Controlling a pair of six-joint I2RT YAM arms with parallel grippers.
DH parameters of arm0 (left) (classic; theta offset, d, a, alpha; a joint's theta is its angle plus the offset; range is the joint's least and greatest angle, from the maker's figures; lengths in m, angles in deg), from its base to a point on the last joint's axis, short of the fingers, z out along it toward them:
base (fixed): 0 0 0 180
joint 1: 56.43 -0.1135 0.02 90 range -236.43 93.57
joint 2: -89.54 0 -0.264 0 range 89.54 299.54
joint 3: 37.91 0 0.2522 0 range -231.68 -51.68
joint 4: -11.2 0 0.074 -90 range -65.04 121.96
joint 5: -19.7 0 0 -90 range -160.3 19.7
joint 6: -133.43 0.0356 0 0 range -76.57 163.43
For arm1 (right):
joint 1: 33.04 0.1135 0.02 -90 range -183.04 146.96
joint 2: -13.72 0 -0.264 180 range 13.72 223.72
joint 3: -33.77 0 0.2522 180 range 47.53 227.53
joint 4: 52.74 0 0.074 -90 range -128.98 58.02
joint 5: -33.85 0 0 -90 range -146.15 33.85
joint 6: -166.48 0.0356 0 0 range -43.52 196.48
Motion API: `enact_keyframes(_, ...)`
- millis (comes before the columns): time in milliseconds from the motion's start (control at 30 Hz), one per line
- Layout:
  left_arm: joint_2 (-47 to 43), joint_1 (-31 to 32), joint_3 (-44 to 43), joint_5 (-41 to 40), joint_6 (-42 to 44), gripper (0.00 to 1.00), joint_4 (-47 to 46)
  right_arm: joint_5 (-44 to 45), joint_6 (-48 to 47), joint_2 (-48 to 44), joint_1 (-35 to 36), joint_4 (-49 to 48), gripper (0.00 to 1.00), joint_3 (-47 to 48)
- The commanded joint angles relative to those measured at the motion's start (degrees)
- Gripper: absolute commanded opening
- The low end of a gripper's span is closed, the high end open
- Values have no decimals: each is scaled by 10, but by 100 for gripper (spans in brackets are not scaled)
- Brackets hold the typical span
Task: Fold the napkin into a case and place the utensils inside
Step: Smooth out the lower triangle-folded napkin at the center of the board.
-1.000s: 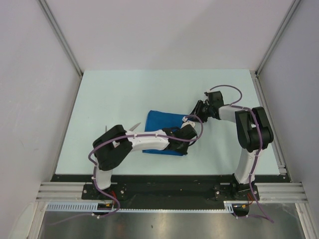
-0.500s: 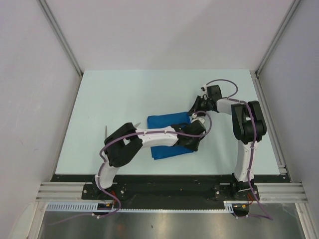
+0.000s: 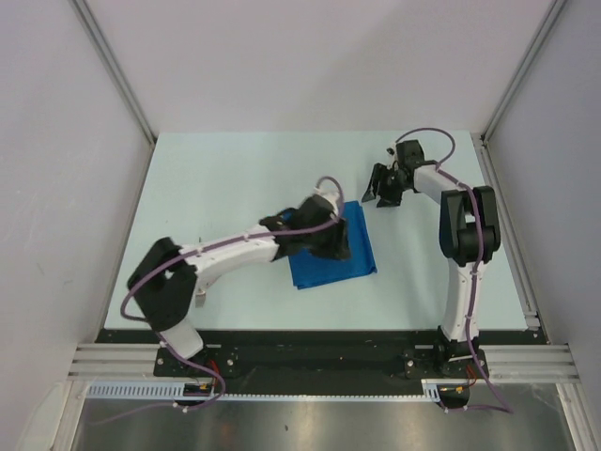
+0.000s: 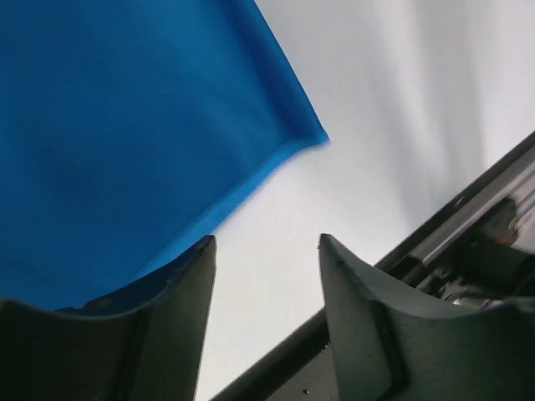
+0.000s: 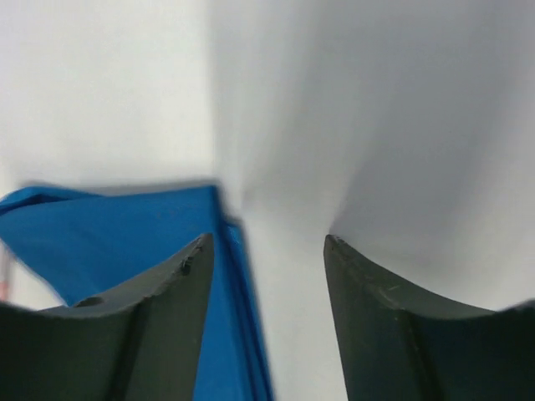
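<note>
Evidently limp and light, the folded napkin (image 3: 338, 271) lies on the tabletop (image 3: 225, 188) under the left claw (image 4: 267, 246). Both that and the right claw (image 5: 267, 242) gape empty. Pinching a corner would likely suit.

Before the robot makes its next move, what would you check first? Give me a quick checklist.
1. Left gripper empty: ok, jaws apart, only table between them.
2. Right gripper empty: ok, jaws apart, off the napkin.
3. Napkin lying flat and folded: ok.
4. Napkin narrow enough for a case: cannot tell.
5. Utensils located: cannot tell, none clearly seen.
</note>
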Motion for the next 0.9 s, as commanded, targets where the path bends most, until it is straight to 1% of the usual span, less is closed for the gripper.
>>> enact_keyframes(0,-61,-118,39,46,21,49,-59,151,-14,-75,4,113,63,18)
enact_keyframes(33,-60,-138,45,76,22,46,-71,165,-13,-87,7,131,66,16)
enact_keyframes(67,-54,-173,55,85,15,43,-97,178,-13,-102,14,134,67,2)
enact_keyframes(100,-49,-190,57,93,10,38,-108,177,-13,-117,21,134,67,-11)
enact_keyframes(133,-44,-205,60,100,8,36,-123,172,-13,-147,26,133,68,-23)
enact_keyframes(167,-37,-229,59,113,2,35,-141,149,-11,-163,31,128,68,-38)
enact_keyframes(200,-17,-240,54,115,2,31,-146,130,-9,-178,40,121,67,-77)
enact_keyframes(233,-7,-248,48,117,3,30,-147,108,-1,-211,43,100,66,-100)
enact_keyframes(267,8,-265,31,127,7,29,-146,53,4,-227,46,85,62,-130)
enact_keyframes(300,29,-272,24,132,6,27,-147,26,10,-244,49,70,53,-182)
enact_keyframes(333,40,-278,18,139,6,27,-150,1,22,-270,52,39,48,-214)
enact_keyframes(367,48,-288,10,144,3,26,-152,-42,30,-283,52,22,43,-240)
enact_keyframes(400,55,-292,7,149,2,25,-155,-64,35,-294,53,5,34,-264)
enact_keyframes(433,70,-296,2,149,2,25,-156,-101,46,-301,54,-30,30,-314)
enact_keyframes(467,75,-301,1,146,2,25,-155,-113,49,-313,55,-44,28,-334)
enact_keyframes(533,91,-306,-2,144,3,25,-156,-118,46,-315,54,-74,25,-380)
enact_keyframes(667,102,-311,-6,137,8,24,-156,-116,36,-300,42,-93,20,-419)
enact_keyframes(767,116,-315,-17,123,18,24,-140,-73,33,-297,32,-81,18,-440)
enact_keyframes(833,125,-321,-26,115,29,24,-128,-44,34,-313,27,-73,17,-456)
enact_keyframes(867,135,-322,-29,112,31,24,-126,-44,34,-318,26,-74,17,-472)
